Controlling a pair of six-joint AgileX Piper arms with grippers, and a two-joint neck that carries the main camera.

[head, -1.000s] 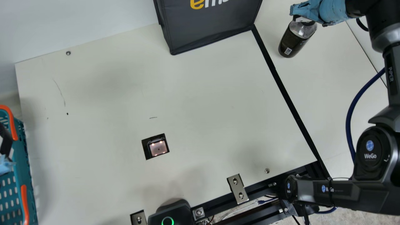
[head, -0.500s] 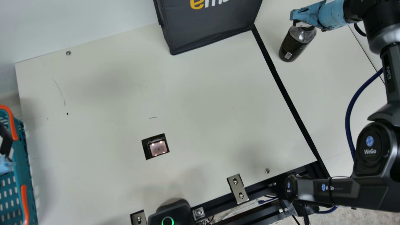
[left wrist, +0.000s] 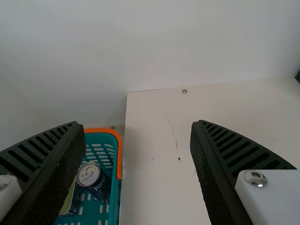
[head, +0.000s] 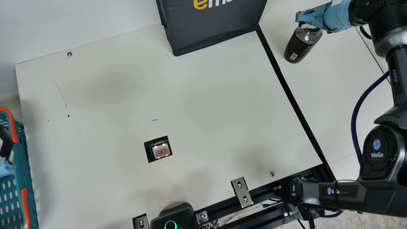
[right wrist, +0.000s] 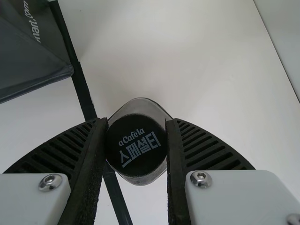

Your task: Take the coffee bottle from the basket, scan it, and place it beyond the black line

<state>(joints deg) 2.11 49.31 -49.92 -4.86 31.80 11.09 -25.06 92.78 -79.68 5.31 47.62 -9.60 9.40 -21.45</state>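
Right of the black line (head: 294, 103) in the main view, the dark coffee bottle (head: 297, 49) hangs or stands below my right gripper (head: 305, 23); whether its base touches the table I cannot tell. In the right wrist view the ribbed fingers of my right gripper (right wrist: 136, 147) press on both sides of the black cap (right wrist: 136, 145). My left gripper (head: 5, 167) is over the teal basket (head: 25, 178) at the left edge. Seen from its wrist, my left gripper (left wrist: 133, 140) is open and holds nothing. The scanner window (head: 160, 151) lies uncovered in the table.
A dark grey bag (head: 213, 27) stands at the back, left of the black line. Inside the basket (left wrist: 116, 164) is a dark blue can (left wrist: 96, 180) beside another item. Metal brackets (head: 242, 192) and a black device (head: 174, 219) line the front edge.
My right gripper and the bottle have come down slightly. The left gripper has kept still.
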